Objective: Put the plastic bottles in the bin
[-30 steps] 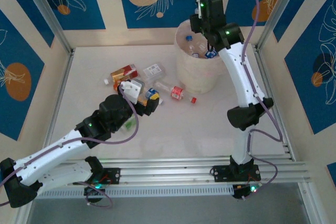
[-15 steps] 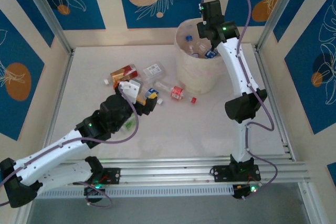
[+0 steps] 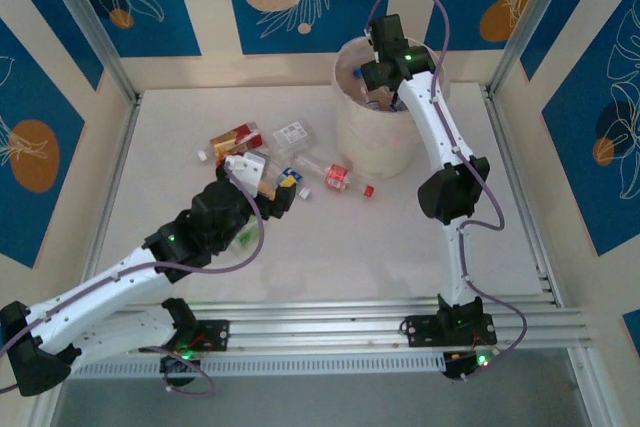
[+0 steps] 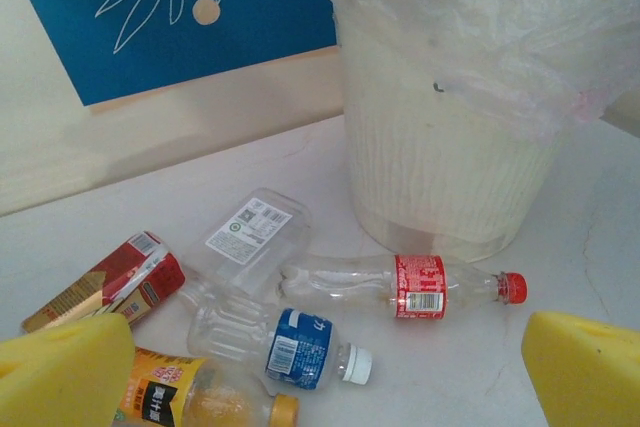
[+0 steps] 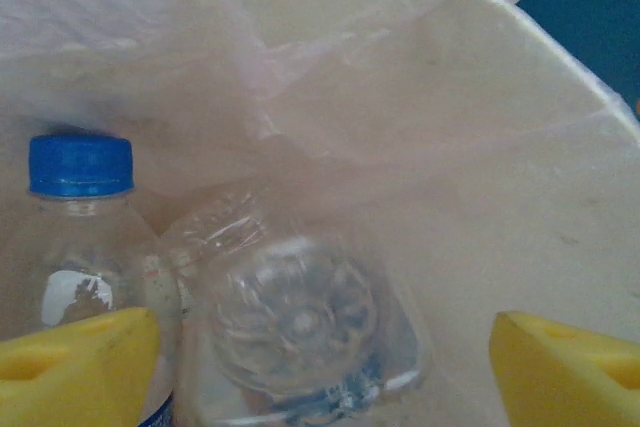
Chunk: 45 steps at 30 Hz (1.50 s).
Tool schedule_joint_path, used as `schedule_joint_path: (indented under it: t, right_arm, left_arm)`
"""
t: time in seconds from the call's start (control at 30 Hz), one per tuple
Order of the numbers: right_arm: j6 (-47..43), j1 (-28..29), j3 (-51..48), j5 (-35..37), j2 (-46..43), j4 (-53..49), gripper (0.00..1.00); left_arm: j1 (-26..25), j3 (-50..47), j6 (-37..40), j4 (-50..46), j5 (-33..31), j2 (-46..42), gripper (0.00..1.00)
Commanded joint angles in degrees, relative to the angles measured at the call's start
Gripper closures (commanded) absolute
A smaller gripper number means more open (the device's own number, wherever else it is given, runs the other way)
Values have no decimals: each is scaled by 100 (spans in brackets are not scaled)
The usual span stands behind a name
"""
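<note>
- Blue leaf-patterned panels wall in the pale tabletop (image 3: 330, 247). From above, my right arm (image 3: 440, 137) has swung further in over the bin (image 3: 375, 142) than a second ago, and its wrist now sits at the rim. My left arm (image 3: 130, 277) has not shifted. It is held well above the tabletop and points at the plastic bottles (image 3: 290, 172) scattered just left of the bin.
- Left wrist view: my left jaws are spread wide, with a yellow pad (image 4: 60, 377) at either lower corner and nothing between them. Five bottles are still out on the tabletop ahead:
  - a red-labelled bottle (image 4: 420, 287) with a red cap, lying near the foot of the bin;
  - a blue-labelled bottle (image 4: 295, 347) close to me;
  - an orange-labelled bottle (image 4: 190, 402) just beside it;
  - a crushed red bottle (image 4: 110, 282);
  - a flattened clear bottle (image 4: 255, 232) with a white label.
- Right wrist view: my right jaws have just opened and now stand spread, pinching nothing. Below them, inside the bag liner (image 5: 350, 77), a clear bottle (image 5: 300, 327) seen end-on rests against a blue-capped bottle (image 5: 80, 217).
- I judge that the clear bottle has just been dropped, so one more delivery is done. My right arm is free to lift out, and my left jaws are placed for the next pick from the pile.
</note>
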Motion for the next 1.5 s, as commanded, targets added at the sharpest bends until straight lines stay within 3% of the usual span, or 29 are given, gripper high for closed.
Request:
schedule_joint_path:
  t: [0.0, 0.23, 0.5, 0.67, 0.83, 1.0, 1.47]
  right_arm:
    - [107, 2, 470, -214, -27, -147, 9]
    - [261, 109, 696, -493, -295, -289, 7]
    - [851, 147, 352, -993, -1046, -498, 1]
    - [1397, 147, -526, -1281, -1874, -294, 1]
    - [1900, 172, -1241, -1452, -2502, -323, 1]
    - [2303, 325, -2081, -1452, -3086, -375, 1]
    - [3039, 780, -4031, -1031, -4328, -156, 1]
  left_arm:
    - [22, 95, -119, -205, -242, -67, 0]
    - [55, 363, -297, -712, -387, 48, 0]
    - [349, 1346, -704, -2685, -308, 709, 0]
    - [815, 1867, -1246, -4014, 207, 1236, 1]
    - [1216, 1826, -1470, -4669, 777, 1665, 1]
    - [1467, 1663, -1442, -5019, 1220, 2186, 2]
    - [1749, 1398, -1245, -4955, 1296, 3197, 2]
